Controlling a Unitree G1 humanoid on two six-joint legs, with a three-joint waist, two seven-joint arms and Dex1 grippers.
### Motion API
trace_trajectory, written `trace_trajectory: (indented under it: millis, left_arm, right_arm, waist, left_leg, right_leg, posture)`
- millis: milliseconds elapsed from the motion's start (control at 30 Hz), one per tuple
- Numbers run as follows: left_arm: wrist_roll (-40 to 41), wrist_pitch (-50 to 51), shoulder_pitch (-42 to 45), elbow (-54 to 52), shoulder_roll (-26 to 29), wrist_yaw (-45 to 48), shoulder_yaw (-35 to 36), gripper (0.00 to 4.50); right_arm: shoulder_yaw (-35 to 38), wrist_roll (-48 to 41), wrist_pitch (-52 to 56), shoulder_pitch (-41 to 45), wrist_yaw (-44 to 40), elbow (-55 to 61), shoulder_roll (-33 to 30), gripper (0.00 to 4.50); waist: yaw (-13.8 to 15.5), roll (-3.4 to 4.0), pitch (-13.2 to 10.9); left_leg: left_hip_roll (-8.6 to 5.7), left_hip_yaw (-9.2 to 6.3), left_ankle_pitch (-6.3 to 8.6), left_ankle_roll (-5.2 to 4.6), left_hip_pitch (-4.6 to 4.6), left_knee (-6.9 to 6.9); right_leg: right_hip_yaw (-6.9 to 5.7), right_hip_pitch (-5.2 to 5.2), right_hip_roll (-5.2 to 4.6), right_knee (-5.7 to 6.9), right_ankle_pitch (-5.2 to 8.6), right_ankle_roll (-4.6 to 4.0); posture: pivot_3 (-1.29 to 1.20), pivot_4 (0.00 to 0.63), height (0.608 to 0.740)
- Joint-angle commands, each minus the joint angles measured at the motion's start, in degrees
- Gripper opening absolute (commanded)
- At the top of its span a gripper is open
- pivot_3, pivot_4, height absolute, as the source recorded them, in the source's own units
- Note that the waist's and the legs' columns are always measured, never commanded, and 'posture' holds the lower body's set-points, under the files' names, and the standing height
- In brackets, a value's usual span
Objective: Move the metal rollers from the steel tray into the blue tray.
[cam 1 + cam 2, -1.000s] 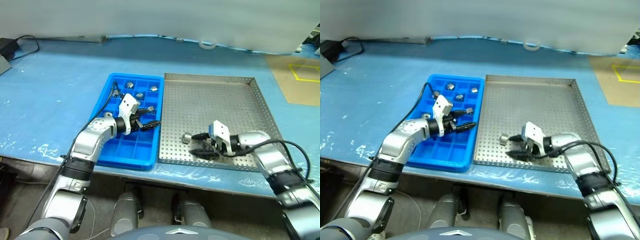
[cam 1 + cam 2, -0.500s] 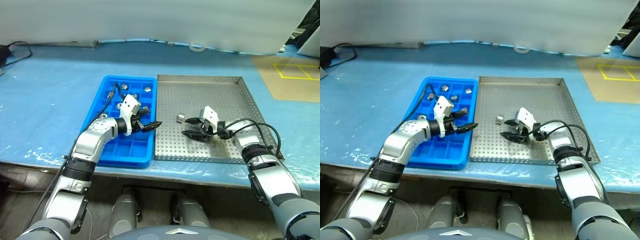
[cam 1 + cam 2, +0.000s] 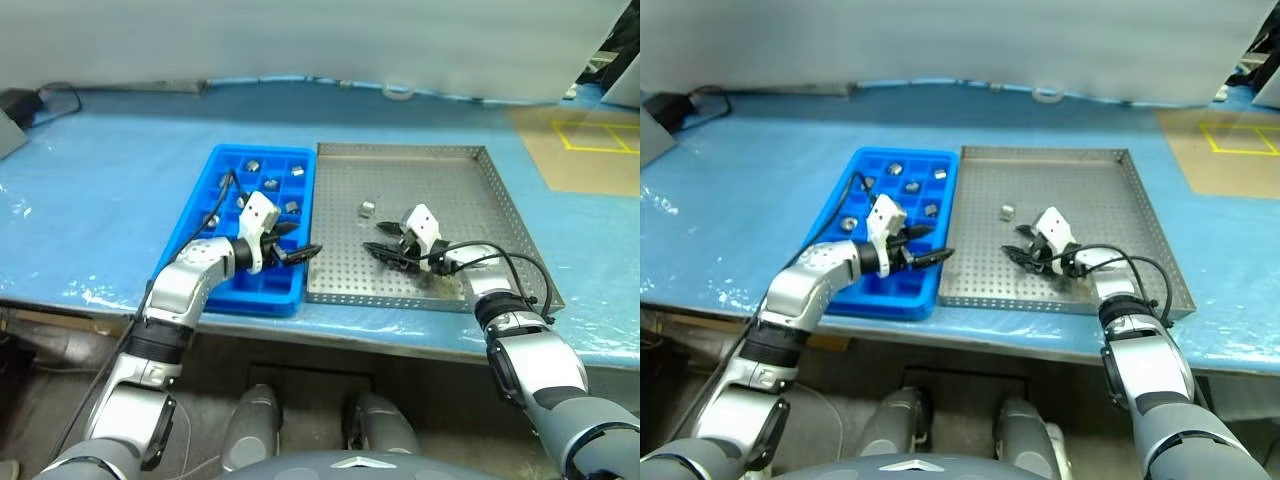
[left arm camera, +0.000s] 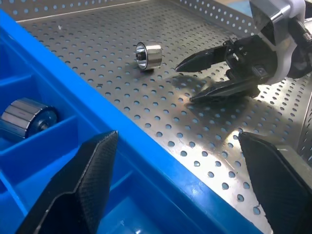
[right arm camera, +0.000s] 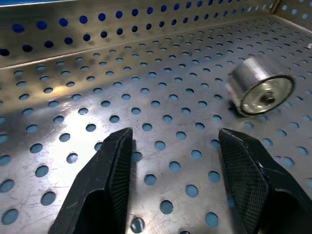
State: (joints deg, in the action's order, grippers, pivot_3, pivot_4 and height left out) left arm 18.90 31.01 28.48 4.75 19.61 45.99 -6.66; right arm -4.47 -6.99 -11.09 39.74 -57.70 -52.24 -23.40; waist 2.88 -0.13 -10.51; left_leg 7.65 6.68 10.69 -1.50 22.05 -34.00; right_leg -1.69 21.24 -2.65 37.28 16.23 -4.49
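The steel tray [image 3: 470, 180] holds one metal roller [image 3: 367, 208] lying on its perforated floor. My right gripper [image 3: 378, 238] hovers low over that floor just short of the roller, open and with nothing between its fingers [image 5: 109, 180]. The roller [image 5: 258, 90] lies ahead of them and off to one side. The blue tray [image 3: 205, 240] sits against the steel tray's left side with several rollers [image 3: 270, 184] in its far compartments. My left gripper [image 3: 303, 238] is open and empty over the blue tray's right rim [image 4: 97, 122], pointing toward the right gripper [image 4: 195, 80].
A roll of tape [image 3: 398, 92] lies at the back of the pale blue table. A brown board with yellow lines [image 3: 585, 150] is at the far right, and a dark cable [image 3: 45, 95] at the far left. The table's front edge runs close below both trays.
The whole view has shifted. My right gripper has reached farther across the steel tray, and the roller now lies a little farther from its tips. The left gripper has moved a little over the blue tray.
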Motion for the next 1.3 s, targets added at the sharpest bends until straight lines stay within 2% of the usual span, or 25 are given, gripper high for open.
trace_trajectory:
  millis: [33, 100, 200, 333, 433, 500, 633, 800, 933, 1100, 1300]
  left_arm:
    - [0.32, -0.74, 0.7, -1.3, -0.43, 0.28, -0.01, 4.17]
    - [0.22, -0.82, 0.93, -1.0, -0.66, 0.24, -0.08, 4.17]
    - [0.12, -0.84, 0.77, -1.07, -0.93, 0.39, -0.3, 4.17]
    - [0.11, -0.89, 0.86, -0.81, -1.29, 0.43, -0.51, 4.17]
    - [0.05, -1.04, 1.13, -0.44, -1.56, 0.54, -0.65, 4.17]
    - [-0.06, -1.4, 1.54, 0.11, -1.96, 0.26, -0.49, 4.17]
    - [-0.57, -2.14, 3.01, 1.76, -3.01, -0.98, 0.08, 4.17]
    - [-1.51, -3.24, 4.6, 4.09, -4.05, -2.85, 1.19, 4.17]
    - [-2.03, -3.78, 5.7, 5.58, -4.63, -5.45, 2.59, 4.17]
    - [-2.08, -3.43, 7.32, 6.95, -4.57, -8.19, 4.47, 4.17]
    - [-1.87, -2.86, 7.78, 6.12, -4.26, -8.4, 4.68, 4.17]
  right_arm:
    - [2.82, -14.46, 29.93, -0.59, -0.26, 33.05, -0.89, 2.89]
    - [5.49, -19.33, 38.41, -0.2, 1.66, 40.37, -1.61, 2.89]
    - [9.33, -24.95, 46.95, 1.5, 5.49, 48.41, -2.1, 2.89]
    - [9.36, -22.99, 48.12, 2.58, 9.17, 51.59, -3.58, 2.89]
    - [6.16, -13.49, 40.81, 3.15, 15.51, 46.15, -3.84, 2.89]
    - [6.29, -9.38, 36.11, 4.52, 21.49, 39.99, -1.58, 2.89]
    - [7.24, -6.38, 29.96, 8.67, 27.27, 28.57, 2.76, 2.89]
    - [7.14, -1.19, 21.94, 13.69, 34.94, 14.0, 5.4, 2.89]
    - [9.24, -0.53, 17.48, 17.68, 40.48, 4.19, 6.77, 2.89]
    - [11.23, -1.03, 13.84, 20.59, 42.26, -1.64, 7.06, 2.89]
    - [12.23, -1.13, 12.77, 19.84, 41.32, -1.21, 6.97, 2.89]
  waist:
    - [-0.9, 0.48, -0.36]
    - [-0.86, 0.59, -0.37]
    - [-0.46, 0.57, -0.38]
    - [-0.53, 0.56, -0.38]
    - [-0.65, 0.55, -0.39]
    - [-0.66, 0.56, -0.39]
    - [-0.78, 0.61, -0.42]
    - [-0.7, 0.63, -0.43]
    - [-0.9, 0.62, -0.44]
    - [-1.78, 0.59, -0.46]
    - [-2.23, 0.59, -0.46]
  left_leg:
    - [0.19, 0.01, 0.0, -0.22, 0.35, -0.01]
    - [0.16, 0.24, 0.05, -0.51, 1.08, -0.14]
    - [0.15, 0.34, 0.08, -0.55, 1.4, -0.07]
    - [0.14, 0.38, 0.12, -0.57, 1.45, 0.03]
    - [0.14, 0.45, 0.11, -0.55, 1.45, 0.04]
    - [0.13, 0.5, 0.07, -0.49, 1.44, 0.03]
    - [0.1, 0.68, 0.0, -0.36, 1.45, 0.04]
    - [0.09, 0.84, 0.01, -0.41, 1.55, 0.02]
    - [0.12, 1.2, 0.06, -0.52, 1.64, 0.02]
    - [0.11, 1.41, 0.13, -0.65, 2.06, -0.23]
    - [0.21, 1.5, 0.24, -0.85, 2.0, -0.22]
  right_leg:
    - [-0.18, 0.07, 0.05, -0.54, -0.35, 0.14]
    - [-0.16, 0.81, -0.07, -0.52, -0.43, 0.21]
    - [-0.25, 1.0, -0.08, -0.65, -0.45, 0.25]
    - [-0.26, 0.98, -0.1, -0.96, -0.45, 0.25]
    - [-0.22, 0.96, -0.1, -1.1, -0.48, 0.29]
    - [-0.18, 0.93, -0.11, -1.16, -0.52, 0.36]
    - [-0.15, 0.97, -0.21, -1.12, -0.54, 0.4]
    - [-0.17, 1.02, -0.32, -1.1, -0.55, 0.41]
    - [-0.11, 1.16, -0.42, -1.05, -0.55, 0.41]
    - [0.04, 1.77, -0.49, -0.59, -0.58, 0.46]
    - [0.04, 1.82, -0.47, -0.49, -0.61, 0.51]
  posture:
    - [-0.14, 0.15, 0.74]
    - [-0.14, 0.15, 0.74]
    - [-0.15, 0.15, 0.74]
    - [-0.16, 0.15, 0.74]
    - [-0.17, 0.15, 0.74]
    - [-0.17, 0.15, 0.74]
    - [-0.17, 0.15, 0.74]
    - [-0.15, 0.15, 0.74]
    - [-0.14, 0.15, 0.74]
    - [-0.11, 0.15, 0.74]
    - [-0.11, 0.15, 0.74]
